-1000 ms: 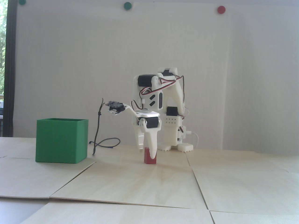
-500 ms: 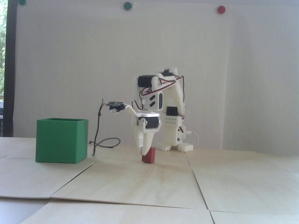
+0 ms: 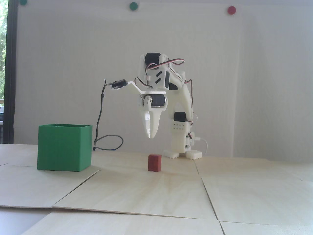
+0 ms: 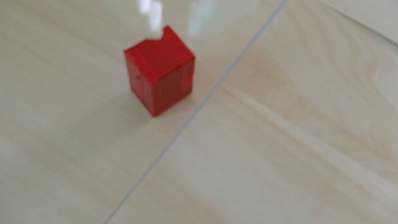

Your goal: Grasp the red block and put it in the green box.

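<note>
Your claw (image 3: pixel 149 136) hangs in the air with its two fingers pressed together at the tips, and it holds nothing. The red block (image 3: pixel 154 162) stands on the bench (image 3: pixel 156 191) directly under the claw and a little to the right of it in the fixed view, with a clear gap of air between them. In the wrist view the red block (image 4: pixel 160 71) sits flat, turned so that one corner points toward the camera, near a seam between two boards. A blurred white fingertip covers a small part of its far top edge.

The green box (image 3: pixel 64 147) is well apart from the claw, to its left in the fixed view, with its open top a little above the height of the fingertips.

I judge that the step in hand is to grasp the block, because it is not yet held. To do it well, first spread the fingers wider than the block. Then please turn the wrist until the fingers face two flat sides, not two corners; a grip on corners will probably let the cube twist and slip out. Bring the claw down straight, so that one finger goes on each side, and close only when the tips are low beside the block.
</note>
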### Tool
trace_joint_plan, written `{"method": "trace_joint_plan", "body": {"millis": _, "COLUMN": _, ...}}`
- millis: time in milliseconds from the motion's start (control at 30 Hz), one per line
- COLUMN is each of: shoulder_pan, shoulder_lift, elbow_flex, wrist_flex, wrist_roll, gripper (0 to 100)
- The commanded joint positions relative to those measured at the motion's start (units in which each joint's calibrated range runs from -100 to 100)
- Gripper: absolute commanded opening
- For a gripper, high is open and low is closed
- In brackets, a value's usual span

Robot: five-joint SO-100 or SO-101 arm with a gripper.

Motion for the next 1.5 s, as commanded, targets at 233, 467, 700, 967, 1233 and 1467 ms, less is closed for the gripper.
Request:
{"method": "trace_joint_plan", "body": {"millis": 233, "shoulder_pan": 1.32, "shoulder_lift": 2.72, "elbow_flex": -2.43, "wrist_flex": 1.57, "wrist_roll": 2.5, "gripper": 40}}
{"method": "trace_joint_plan", "body": {"millis": 467, "shoulder_pan": 0.59, "shoulder_lift": 8.33, "elbow_flex": -0.57, "wrist_flex": 1.49, "wrist_roll": 2.81, "gripper": 39}}
{"method": "trace_joint_plan", "body": {"millis": 700, "shoulder_pan": -0.86, "shoulder_lift": 10.85, "elbow_flex": -0.57, "wrist_flex": 1.74, "wrist_roll": 7.34, "gripper": 39}}
{"method": "trace_joint_plan", "body": {"millis": 967, "shoulder_pan": -3.03, "shoulder_lift": 14.48, "elbow_flex": -0.65, "wrist_flex": 1.82, "wrist_roll": 16.55, "gripper": 33}}
{"method": "trace_joint_plan", "body": {"millis": 1233, "shoulder_pan": -3.51, "shoulder_lift": 14.01, "elbow_flex": -1.19, "wrist_flex": 1.82, "wrist_roll": 18.53, "gripper": 20}}
{"method": "trace_joint_plan", "body": {"millis": 1467, "shoulder_pan": -3.11, "shoulder_lift": 14.56, "elbow_flex": -0.92, "wrist_flex": 1.74, "wrist_roll": 17.91, "gripper": 1}}
